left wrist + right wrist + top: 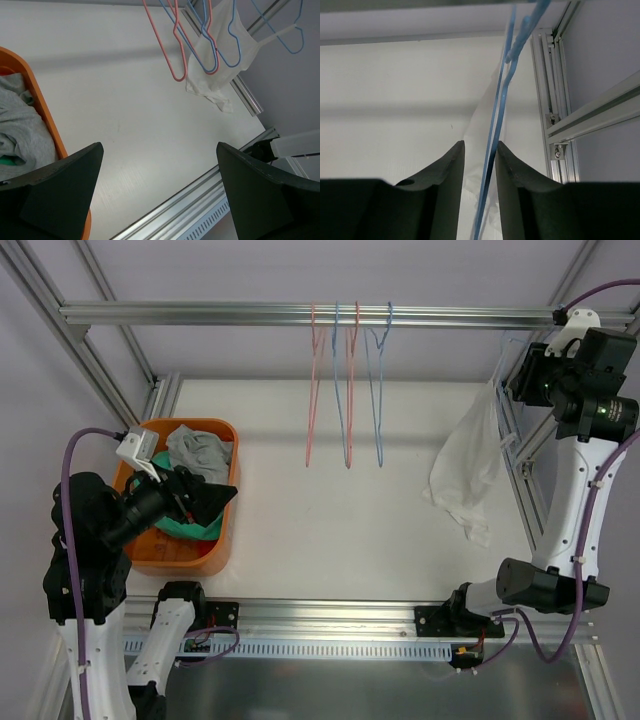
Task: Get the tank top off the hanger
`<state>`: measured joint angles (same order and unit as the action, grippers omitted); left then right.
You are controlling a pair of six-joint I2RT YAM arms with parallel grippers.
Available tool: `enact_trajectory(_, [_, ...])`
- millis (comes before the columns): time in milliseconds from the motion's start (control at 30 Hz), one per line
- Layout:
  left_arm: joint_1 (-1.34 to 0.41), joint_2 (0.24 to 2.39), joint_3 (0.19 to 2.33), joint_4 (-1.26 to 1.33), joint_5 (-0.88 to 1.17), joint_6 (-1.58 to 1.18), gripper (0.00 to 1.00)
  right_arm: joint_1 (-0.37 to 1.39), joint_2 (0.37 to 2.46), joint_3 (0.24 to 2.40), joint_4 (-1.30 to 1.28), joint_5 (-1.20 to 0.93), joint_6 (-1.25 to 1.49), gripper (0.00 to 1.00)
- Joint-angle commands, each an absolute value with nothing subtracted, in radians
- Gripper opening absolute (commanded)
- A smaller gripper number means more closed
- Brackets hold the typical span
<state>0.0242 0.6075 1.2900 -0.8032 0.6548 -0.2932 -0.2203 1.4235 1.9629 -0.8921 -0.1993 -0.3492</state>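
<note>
My right gripper [480, 146] has its jaws close on either side of the blue hanger [501, 100]; I cannot tell whether they pinch the wire. The white tank top [468, 465] hangs on it just past the fingertips, with an aluminium post [547, 75] to their right. My left gripper [159, 146] is spread wide, the orange bin [46, 116] by its left finger. Beyond it are the white table [320, 520] and spare hangers [345, 390] on the rail [200, 312].

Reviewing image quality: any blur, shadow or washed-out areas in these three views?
Top external: sharp and evenly lit; a soft shadow band crosses the table, and the white tank top has little contrast against it. Left wrist: the fingers of the left gripper are dark and soft, the background clear. Right wrist: the blue hanger between the fingers of the right gripper is slightly blurred.
</note>
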Motion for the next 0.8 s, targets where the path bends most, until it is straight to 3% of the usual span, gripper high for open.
enact_trajectory(0, [0.006,0.62,1.284,-0.79,0.684,-0.265,0.99,-0.196,1.393,1.947,-0.857,-0.151,-0.353,0.33])
enact_trajectory(133, [0.003,0.623,1.276,-0.79,0.689,-0.264,0.99,-0.179,1.397,1.951,-0.865,-0.094,-0.371,0.19])
enact_trajectory(200, [0.003,0.626,1.273,-0.788,0.686,-0.262,0.99,-0.17,1.394,1.954,-0.865,-0.081,-0.374,0.17])
enact_trajectory(333, [0.003,0.646,1.281,-0.79,0.696,-0.262,0.99,-0.153,1.399,1.973,-0.862,-0.089,-0.374,0.02])
enact_trajectory(633, [-0.066,0.834,1.466,-0.781,0.69,-0.264,0.99,-0.138,1.37,1.98,-0.796,-0.179,-0.347,0.0])
enact_trajectory(767, [-0.252,0.928,1.59,-0.761,0.58,-0.272,0.99,-0.138,1.335,1.947,-0.756,-0.212,-0.341,0.0])
